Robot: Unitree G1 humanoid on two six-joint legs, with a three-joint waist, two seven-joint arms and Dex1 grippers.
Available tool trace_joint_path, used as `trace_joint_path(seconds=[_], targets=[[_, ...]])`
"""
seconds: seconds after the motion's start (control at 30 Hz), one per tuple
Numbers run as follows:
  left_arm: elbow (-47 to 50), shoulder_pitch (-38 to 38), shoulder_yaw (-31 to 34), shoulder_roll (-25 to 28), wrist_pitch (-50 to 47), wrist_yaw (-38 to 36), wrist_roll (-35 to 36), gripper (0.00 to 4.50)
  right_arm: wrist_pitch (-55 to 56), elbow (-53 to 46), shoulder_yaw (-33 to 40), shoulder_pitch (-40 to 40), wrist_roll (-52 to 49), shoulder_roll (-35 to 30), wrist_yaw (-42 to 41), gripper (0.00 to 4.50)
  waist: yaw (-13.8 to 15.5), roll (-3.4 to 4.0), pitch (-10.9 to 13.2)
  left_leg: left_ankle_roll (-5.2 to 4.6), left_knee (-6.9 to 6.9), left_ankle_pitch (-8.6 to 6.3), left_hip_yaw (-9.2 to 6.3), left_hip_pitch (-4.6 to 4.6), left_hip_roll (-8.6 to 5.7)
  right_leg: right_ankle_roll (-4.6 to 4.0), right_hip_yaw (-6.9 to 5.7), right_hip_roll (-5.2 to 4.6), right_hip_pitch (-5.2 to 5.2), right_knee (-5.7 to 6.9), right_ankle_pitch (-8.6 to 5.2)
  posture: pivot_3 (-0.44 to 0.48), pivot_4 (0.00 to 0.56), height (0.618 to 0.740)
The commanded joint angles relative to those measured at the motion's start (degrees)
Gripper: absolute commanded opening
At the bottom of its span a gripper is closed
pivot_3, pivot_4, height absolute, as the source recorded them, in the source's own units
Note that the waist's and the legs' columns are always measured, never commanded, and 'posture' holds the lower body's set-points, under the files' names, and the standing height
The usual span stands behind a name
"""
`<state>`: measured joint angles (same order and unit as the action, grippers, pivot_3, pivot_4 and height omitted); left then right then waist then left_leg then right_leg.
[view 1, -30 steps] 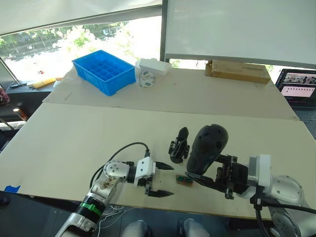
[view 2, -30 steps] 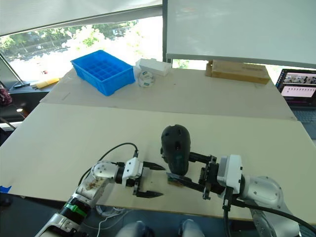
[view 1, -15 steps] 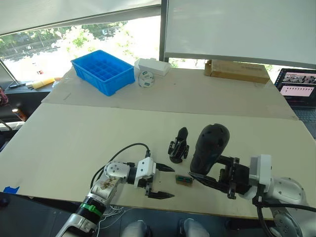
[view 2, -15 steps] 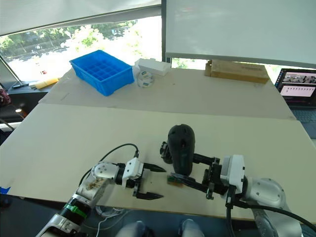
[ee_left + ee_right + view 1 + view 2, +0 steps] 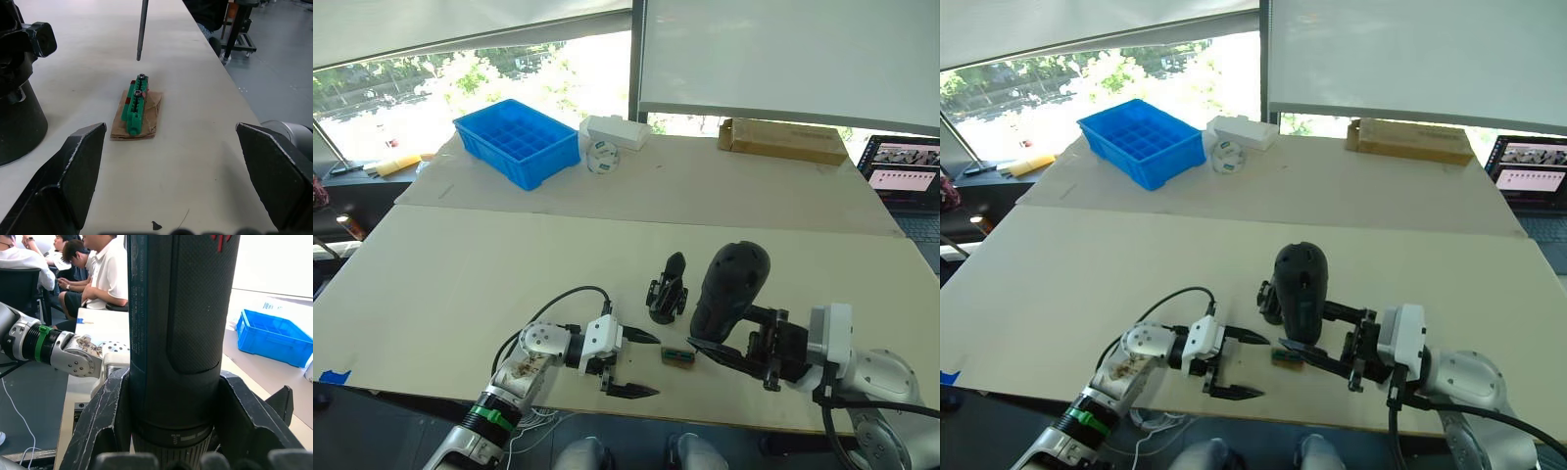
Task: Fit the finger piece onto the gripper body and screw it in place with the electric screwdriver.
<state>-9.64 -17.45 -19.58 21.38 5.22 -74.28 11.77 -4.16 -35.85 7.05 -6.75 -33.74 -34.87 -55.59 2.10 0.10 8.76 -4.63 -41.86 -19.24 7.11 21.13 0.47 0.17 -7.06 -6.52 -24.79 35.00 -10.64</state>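
From the head camera, the right gripper [image 5: 729,354] is clamped around the electric screwdriver [image 5: 729,289], holding it upright with the bit pointing down at a small green screw holder [image 5: 678,356] on the table [image 5: 460,284]; that pose looks meant for picking up a screw. The left gripper [image 5: 631,362] sits just beside the holder with its fingers spread wide and nothing between them, probably waiting to steady a part. The gripper body [image 5: 667,288] stands on its round base just beyond the left fingertips, one pointed finger sticking up. I cannot pick out a separate finger piece.

In the left wrist view, the green holder [image 5: 135,106] lies on a scrap of brown paper, ahead of and between the wide-open fingers [image 5: 78,164], with the thin metal bit [image 5: 143,29] hanging just above its far end.

The right wrist view shows the screwdriver body [image 5: 178,328] gripped tight between both fingers.

The table is pale and matte. At its far side sit a blue bin [image 5: 520,140] and a cardboard box [image 5: 784,140], under bright windows with blinds. People sit nearby.
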Motion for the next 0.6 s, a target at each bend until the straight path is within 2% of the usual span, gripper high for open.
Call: trace_joint_path(seconds=[0.03,0.6], targets=[[-0.67,0.77,-0.39,-0.11,0.83,1.66,-1.11,4.5,1.97,-1.1,0.39,1.17,-0.38,0.42,0.17,1.91,0.01,0.0,0.0,0.0,0.0,0.0,0.0,0.0,0.0,0.0,0.0,0.0,0.0,0.0,0.0,0.0,0.15,0.74],[-1.19,0.45,-0.66,0.28,2.17,2.97,-1.64,4.5,2.7,-0.21,-0.68,1.4,0.34,1.09,-0.74,1.91,0.0,0.0,0.0,0.0,0.0,0.0,-0.01,0.0,0.0,0.0,0.01,-0.02,0.0,0.01,0.0,0.0,0.15,0.74]])
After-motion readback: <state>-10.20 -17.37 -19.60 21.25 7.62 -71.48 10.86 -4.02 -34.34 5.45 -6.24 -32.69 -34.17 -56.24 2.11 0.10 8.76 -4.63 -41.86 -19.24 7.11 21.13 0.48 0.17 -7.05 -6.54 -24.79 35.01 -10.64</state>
